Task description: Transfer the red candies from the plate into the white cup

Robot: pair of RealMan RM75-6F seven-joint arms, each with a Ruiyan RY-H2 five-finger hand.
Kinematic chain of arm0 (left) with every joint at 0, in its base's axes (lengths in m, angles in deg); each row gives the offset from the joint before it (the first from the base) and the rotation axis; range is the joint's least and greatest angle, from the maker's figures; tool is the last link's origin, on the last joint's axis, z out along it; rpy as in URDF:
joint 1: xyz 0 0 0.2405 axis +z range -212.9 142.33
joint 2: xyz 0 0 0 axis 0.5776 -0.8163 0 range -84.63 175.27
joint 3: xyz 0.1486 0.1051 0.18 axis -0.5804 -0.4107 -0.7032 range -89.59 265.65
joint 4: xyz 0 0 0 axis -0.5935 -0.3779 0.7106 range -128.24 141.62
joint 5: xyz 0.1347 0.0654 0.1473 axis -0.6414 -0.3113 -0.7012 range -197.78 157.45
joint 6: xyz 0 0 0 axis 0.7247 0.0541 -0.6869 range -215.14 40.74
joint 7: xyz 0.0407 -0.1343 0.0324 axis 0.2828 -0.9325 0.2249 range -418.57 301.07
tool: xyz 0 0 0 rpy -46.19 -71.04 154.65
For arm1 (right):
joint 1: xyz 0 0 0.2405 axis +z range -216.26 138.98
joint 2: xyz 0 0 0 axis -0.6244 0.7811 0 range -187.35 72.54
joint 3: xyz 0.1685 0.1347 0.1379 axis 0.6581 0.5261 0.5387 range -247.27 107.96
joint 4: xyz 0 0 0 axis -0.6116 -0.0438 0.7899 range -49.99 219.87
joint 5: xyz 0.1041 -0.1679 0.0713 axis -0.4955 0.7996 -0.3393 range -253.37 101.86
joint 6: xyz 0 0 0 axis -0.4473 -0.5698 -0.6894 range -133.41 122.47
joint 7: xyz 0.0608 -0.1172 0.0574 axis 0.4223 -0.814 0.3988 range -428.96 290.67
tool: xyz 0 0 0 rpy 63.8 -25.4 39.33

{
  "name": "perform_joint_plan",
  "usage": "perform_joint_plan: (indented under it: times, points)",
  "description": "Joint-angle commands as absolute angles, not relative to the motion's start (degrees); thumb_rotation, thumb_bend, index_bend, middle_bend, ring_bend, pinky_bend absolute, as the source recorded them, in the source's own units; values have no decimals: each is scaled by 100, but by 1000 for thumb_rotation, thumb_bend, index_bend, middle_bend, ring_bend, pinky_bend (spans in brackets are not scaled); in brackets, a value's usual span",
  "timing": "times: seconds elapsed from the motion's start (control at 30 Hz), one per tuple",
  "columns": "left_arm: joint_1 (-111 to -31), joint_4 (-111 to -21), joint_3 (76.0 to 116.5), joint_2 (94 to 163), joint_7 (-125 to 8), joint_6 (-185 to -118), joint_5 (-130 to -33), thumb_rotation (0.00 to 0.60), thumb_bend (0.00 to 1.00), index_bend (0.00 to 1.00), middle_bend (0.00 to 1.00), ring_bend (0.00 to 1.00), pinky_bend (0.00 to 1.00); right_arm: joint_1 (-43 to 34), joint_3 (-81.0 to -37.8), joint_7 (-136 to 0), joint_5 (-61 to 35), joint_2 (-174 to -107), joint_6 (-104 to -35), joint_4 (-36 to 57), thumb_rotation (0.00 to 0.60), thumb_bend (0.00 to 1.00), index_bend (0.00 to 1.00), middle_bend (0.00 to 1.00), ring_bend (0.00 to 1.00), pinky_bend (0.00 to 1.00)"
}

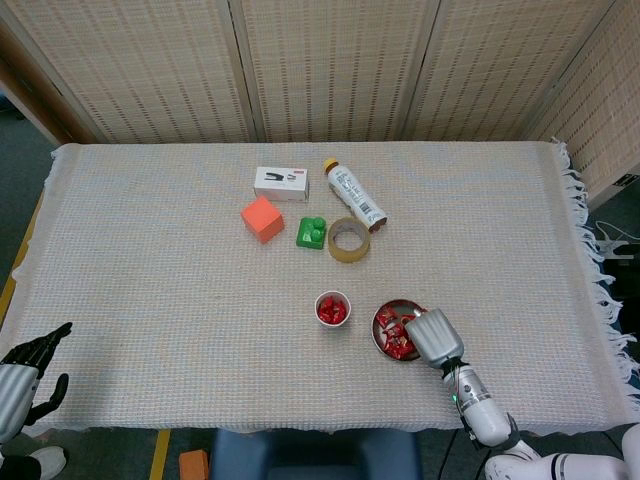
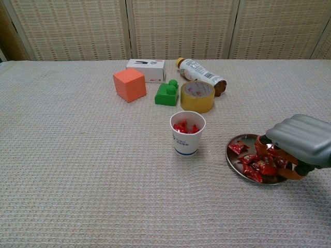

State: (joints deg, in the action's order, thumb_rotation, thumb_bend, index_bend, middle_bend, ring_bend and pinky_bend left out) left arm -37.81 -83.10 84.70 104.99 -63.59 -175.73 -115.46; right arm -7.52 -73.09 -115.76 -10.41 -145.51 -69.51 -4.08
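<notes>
Setting: woven-reed screens behind a counter [image 1: 150, 250] covered in a pale waffle-weave cloth. Upper centre of the head view held bystander items: a white box [image 1: 281, 183], a bottle [image 1: 354, 195] lying on its side, an orange cube [image 1: 262, 218], a green block [image 1: 312, 233] and a roll of tape [image 1: 349, 240]. Task items sat lower centre-right: the white cup [image 2: 187, 133], upright and already holding some red candies, and just to its right, apart from it, the metal plate [image 2: 234, 160] with a heap of red candies [image 2: 253, 163] left on it. The right hand [image 2: 301, 139] hung over the far-right side of the plate, fingers curled down among the wrappers; whether a candy was pinched could not be told, since the back of the hand hid the fingertips in both views. The left hand [image 1: 25, 370] rested at the lower left corner of the head view, well away from everything, fingers apart and holding nothing. Risks, as judged: fingers pressing on the plate's edge could tip or slide it and spill candies onto the cloth; slick wrappers could slip from a shallow pinch on the way across; a low carry could knock the light cup over and undo the filled portion.
</notes>
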Motion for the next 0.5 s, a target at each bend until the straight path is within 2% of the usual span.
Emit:
perform_joint_plan:
  times: [0.03,0.33,0.5]
  points:
    - [-3779,-8307,8471,10494,-6376,-17581,-11548,600,528,14,153,210,275,-760,-7292,-11599,-1033,-14580,-6947,-382,600,224,471,791,734,987]
    - [-3781,-8285,8461,10491,-6413,-17617,-11605,600,527,14,152,210,275,-770,-7259,-11811,-1093,-14722,-6903,-287,600,228,526,791,741,987]
    - [-3779,-8258,8457,10487,-6461,-17632,-11617,600,533,9,152,210,275,-780,-7232,-11859,-1112,-14760,-6896,-250,600,307,561,791,743,987]
